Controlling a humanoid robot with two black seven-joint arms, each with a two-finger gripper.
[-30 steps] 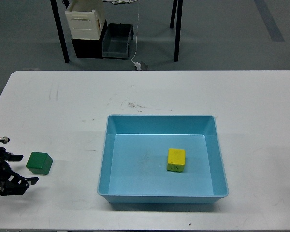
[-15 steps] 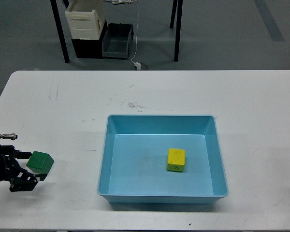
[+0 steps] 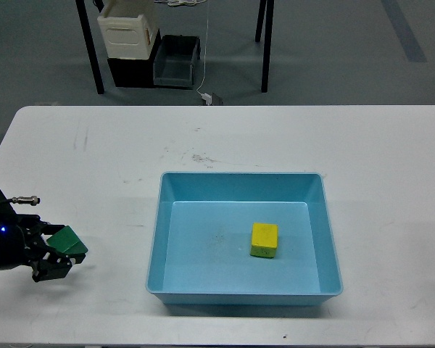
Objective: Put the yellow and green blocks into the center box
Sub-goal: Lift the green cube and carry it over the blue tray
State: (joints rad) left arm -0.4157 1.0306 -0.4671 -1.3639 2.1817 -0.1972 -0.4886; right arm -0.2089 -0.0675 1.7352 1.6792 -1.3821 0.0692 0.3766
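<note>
The green block (image 3: 71, 243) lies on the white table (image 3: 225, 138) at the left, slightly tilted. My left gripper (image 3: 55, 249) comes in from the left edge, and its open jaws stand on either side of the block's left part, one finger behind it and one in front. I cannot tell whether the fingers touch the block. The yellow block (image 3: 264, 239) lies on the floor of the light blue box (image 3: 235, 179) at the table's center. My right gripper is out of view.
The blue box's raised left wall (image 3: 154, 239) stands about 90 px to the right of the green block. Beyond the table's far edge, black table legs, a cream bin (image 3: 127, 30) and a grey bin (image 3: 177, 61) stand on the floor.
My left gripper has moved right, and its fingers now stand around the green block. The block has shifted slightly right and tilted. The yellow block and the box have not moved.
</note>
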